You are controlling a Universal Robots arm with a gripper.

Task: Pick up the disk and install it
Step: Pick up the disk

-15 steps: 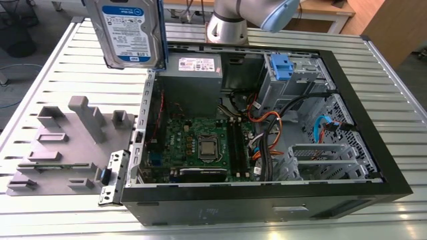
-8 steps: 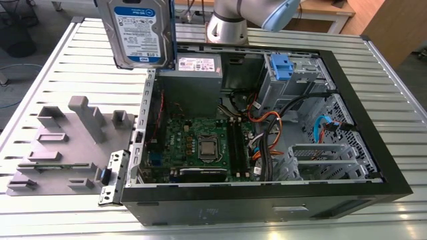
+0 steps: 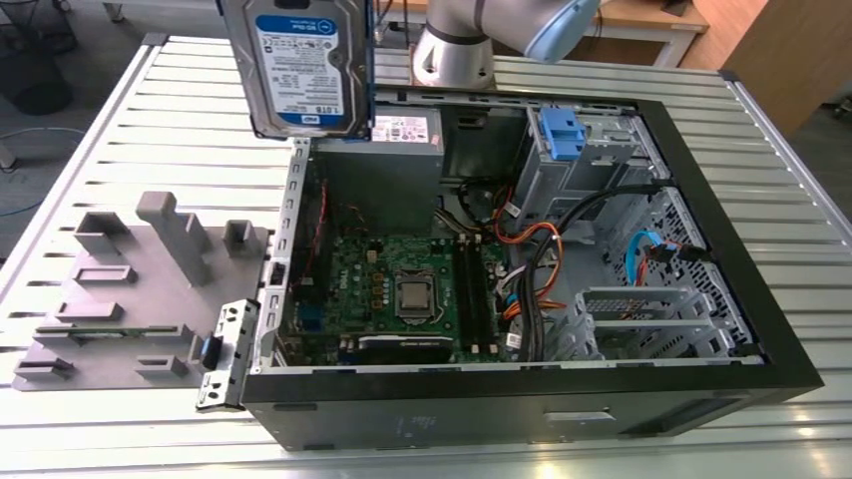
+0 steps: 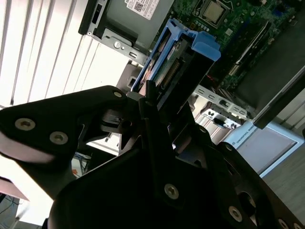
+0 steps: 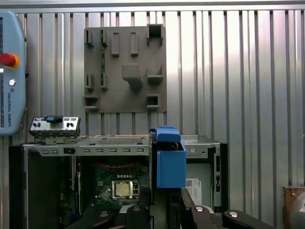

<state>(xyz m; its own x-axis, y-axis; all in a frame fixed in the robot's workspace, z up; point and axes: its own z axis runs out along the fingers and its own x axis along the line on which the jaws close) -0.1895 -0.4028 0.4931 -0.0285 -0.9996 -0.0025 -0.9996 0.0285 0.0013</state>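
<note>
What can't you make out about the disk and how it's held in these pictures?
- Exterior view: the top of the disk, cut off by the picture's upper edge.
- Second wrist view: its label, turned away; its held end, covered by the gripper.
- First wrist view: its silver face, seen edge-on behind the blue carrier.
- Exterior view: what lies beneath the blue bracket, hidden by it.

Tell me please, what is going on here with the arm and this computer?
The gripper is shut on the disk and holds it in the air above the open case, near the power supply. The disk is not installed yet. A grey tray lies on the table beside the case.
</note>
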